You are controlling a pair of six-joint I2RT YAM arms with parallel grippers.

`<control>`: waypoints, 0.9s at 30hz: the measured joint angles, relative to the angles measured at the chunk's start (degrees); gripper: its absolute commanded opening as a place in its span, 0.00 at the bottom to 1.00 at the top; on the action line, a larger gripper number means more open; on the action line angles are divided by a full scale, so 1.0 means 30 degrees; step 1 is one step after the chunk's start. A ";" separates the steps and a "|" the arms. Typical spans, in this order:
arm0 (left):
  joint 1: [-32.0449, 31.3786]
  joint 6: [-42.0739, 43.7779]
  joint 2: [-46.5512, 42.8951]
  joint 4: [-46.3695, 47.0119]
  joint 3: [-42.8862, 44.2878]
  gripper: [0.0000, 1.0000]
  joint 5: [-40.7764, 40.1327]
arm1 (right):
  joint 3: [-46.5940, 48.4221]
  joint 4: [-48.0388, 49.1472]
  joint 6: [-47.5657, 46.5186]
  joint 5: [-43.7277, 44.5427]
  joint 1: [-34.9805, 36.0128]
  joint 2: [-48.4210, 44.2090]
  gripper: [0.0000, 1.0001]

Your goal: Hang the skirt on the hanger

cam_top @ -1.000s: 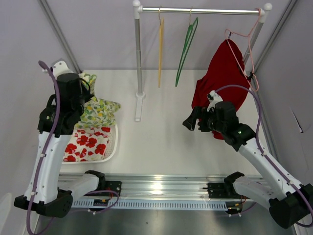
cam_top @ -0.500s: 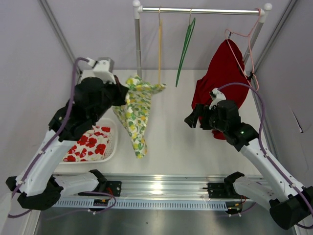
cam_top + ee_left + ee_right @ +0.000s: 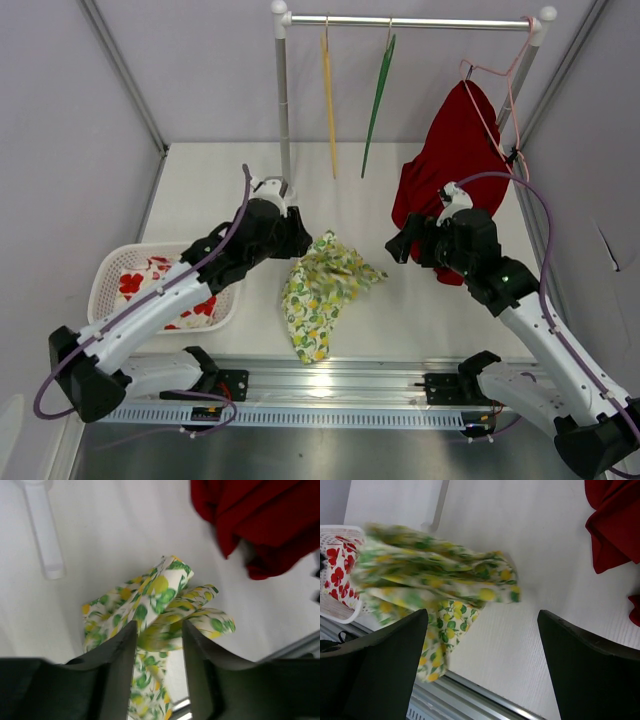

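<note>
Skirt (image 3: 322,290): floppy white fabric, lemon-and-leaf print, bunched in soft folds, slumped on smooth counter (image 3: 370,200). My left end effector (image 3: 159,630) releases top fold. Right end effector (image 3: 482,617) gapes wide, empty.

skirt (image 3: 322,292) at table (image 3: 215,190) centre, basket (image 3: 101,275) far left, rail (image 3: 430,21) with hangers (image 3: 377,95) behind

In the right wrist view the skirt (image 3: 435,575) is smeared by motion blur, its left end unreadable, and the basket (image 3: 335,529) is cut off by the left edge. From above, the left gripper (image 3: 298,240) has its fingertips hidden under the wrist, and the right arm (image 3: 500,280) covers the near hem of the red garment (image 3: 450,150). The left wrist view crops that garment at its top and right edges.
</note>
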 measured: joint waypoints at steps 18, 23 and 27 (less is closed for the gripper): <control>0.2433 -0.2288 0.0000 0.2565 -0.5996 0.78 0.2878 | -0.4320 0.1268 0.0729 0.0226 0.3978 0.0867 0.85; 0.1843 -0.2455 -0.0780 0.2572 -0.7147 0.84 0.3104 | -0.5501 0.2361 0.1778 0.0619 0.4932 0.1421 0.86; 0.1851 -0.2040 0.0685 0.3155 -0.6725 0.86 0.3104 | -0.5727 0.3060 0.3009 0.2229 0.4772 0.2426 0.88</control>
